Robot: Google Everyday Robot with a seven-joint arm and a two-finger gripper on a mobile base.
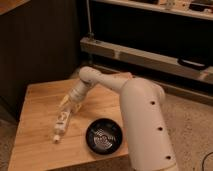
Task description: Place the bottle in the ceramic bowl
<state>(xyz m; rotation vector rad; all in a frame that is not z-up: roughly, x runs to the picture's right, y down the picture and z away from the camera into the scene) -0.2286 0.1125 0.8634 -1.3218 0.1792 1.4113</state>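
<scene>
The white bottle [60, 125] lies slanted on the wooden table [35, 100], cap end toward the front left, label with reddish marks facing up. My gripper [68, 105] is at the bottle's upper, far end, touching or very close to it. The white arm [107, 81] reaches in from the right. The black ceramic bowl [103, 136] with pale swirl lines sits on the table to the right of the bottle, near the front edge, empty.
The arm's large white body [145, 125] stands at the table's right side, just beside the bowl. Behind the table are a dark wall and a metal shelf rail [145, 57]. The floor [192, 130] at the right is speckled.
</scene>
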